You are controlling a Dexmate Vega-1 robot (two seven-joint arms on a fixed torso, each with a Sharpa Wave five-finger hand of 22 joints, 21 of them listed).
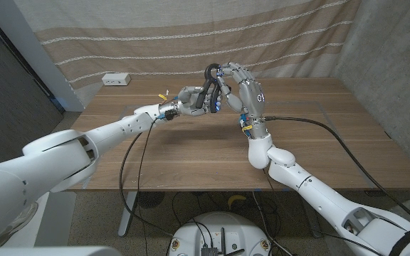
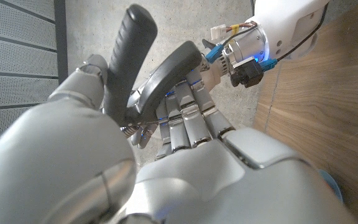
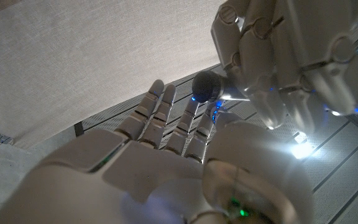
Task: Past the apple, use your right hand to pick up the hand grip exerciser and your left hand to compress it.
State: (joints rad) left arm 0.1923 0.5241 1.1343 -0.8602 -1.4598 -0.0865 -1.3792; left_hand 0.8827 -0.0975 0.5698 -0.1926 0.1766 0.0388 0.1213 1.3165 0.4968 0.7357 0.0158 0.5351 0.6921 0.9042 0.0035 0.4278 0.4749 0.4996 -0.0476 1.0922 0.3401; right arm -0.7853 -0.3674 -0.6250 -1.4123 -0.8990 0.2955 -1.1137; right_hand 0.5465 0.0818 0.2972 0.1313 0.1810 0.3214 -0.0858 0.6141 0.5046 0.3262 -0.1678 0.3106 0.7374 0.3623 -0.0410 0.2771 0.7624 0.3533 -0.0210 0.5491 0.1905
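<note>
Wrapped close around the hand grip exerciser (image 2: 142, 68), with the left hand (image 1: 191, 99) curled over both dark handles from the side, held aloft well above the wooden table (image 1: 191, 153). Met by the fingertips of the right hand (image 1: 242, 87), upright and mostly spread, touching the exerciser's far side; could not tell whether actually gripping or merely bracing it. Seen from the right wrist as a round handle end (image 3: 207, 86) poking between the two sets of fingers. Could slip and drop to the table if squeezed while the right hand's hold stayed that loose. Noted a white power strip (image 1: 116, 80) at the table's back edge.
</note>
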